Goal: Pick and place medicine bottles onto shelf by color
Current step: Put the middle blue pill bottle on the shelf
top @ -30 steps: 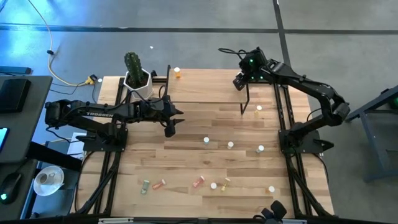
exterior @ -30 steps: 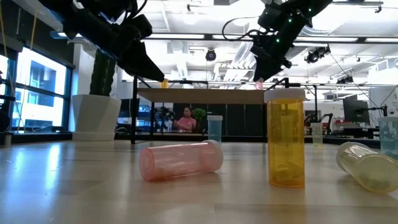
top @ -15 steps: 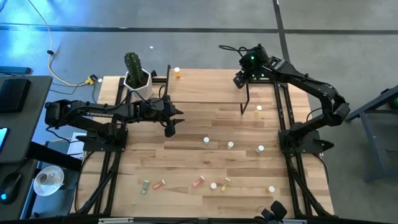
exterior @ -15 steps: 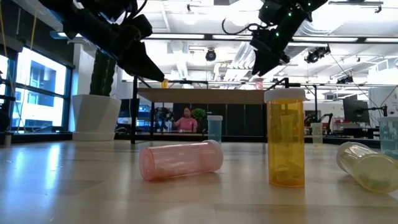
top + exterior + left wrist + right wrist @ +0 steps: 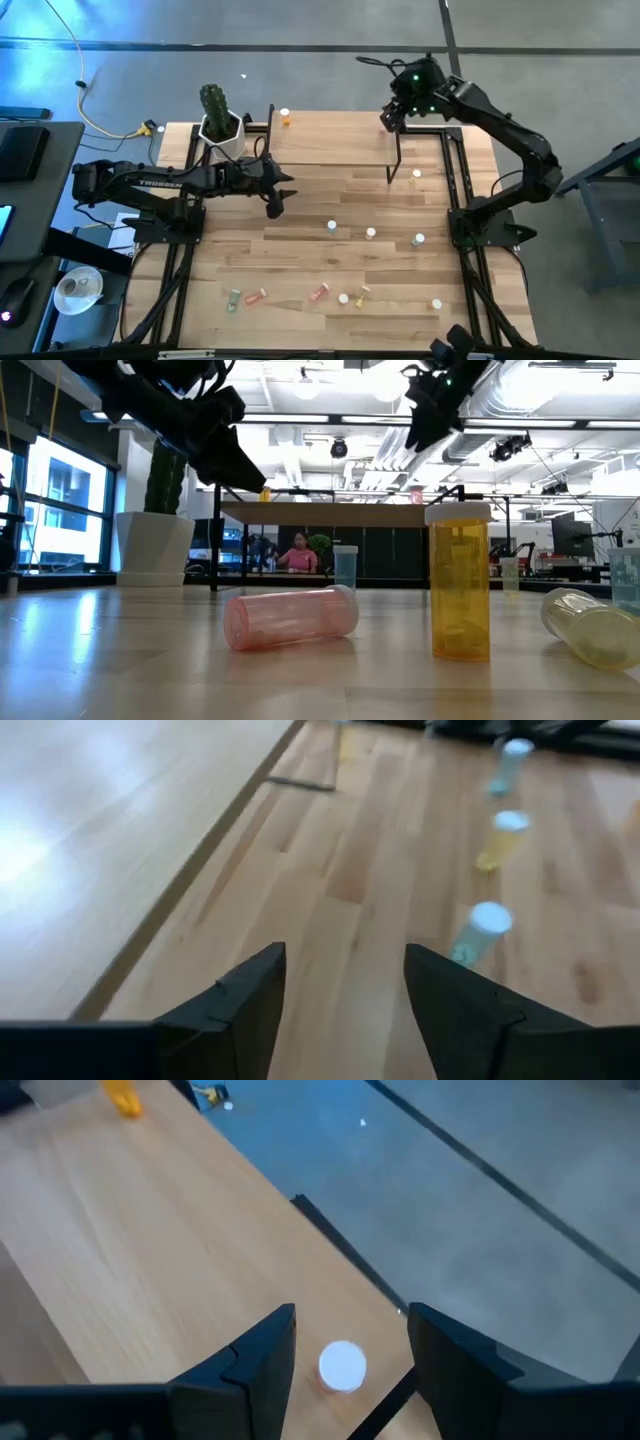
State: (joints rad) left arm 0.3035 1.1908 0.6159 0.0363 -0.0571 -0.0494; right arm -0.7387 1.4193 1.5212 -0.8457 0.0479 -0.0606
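The shelf (image 5: 330, 135) stands at the table's far side, with an orange bottle (image 5: 285, 117) upright on its far left corner. A white-capped bottle (image 5: 343, 1365) stands upright on the shelf's right end. My right gripper (image 5: 350, 1320) hangs open well above it, touching nothing. My left gripper (image 5: 345, 955) hovers open over the bare tabletop by the shelf's near left corner (image 5: 275, 205), with nothing between its fingers. More medicine bottles stand mid-table (image 5: 371, 233) or lie near the front edge (image 5: 319, 292).
A potted cactus (image 5: 220, 125) stands at the far left, beside the shelf. In the low view a pink bottle (image 5: 290, 618) lies on its side, a yellow one (image 5: 460, 585) stands upright and a pale one (image 5: 590, 625) lies at the right. One bottle (image 5: 416, 176) stands by the shelf's right leg.
My right gripper has risen straight up from the shelf's right end, staying open, and the bottle stays standing there. My left arm has kept its place.
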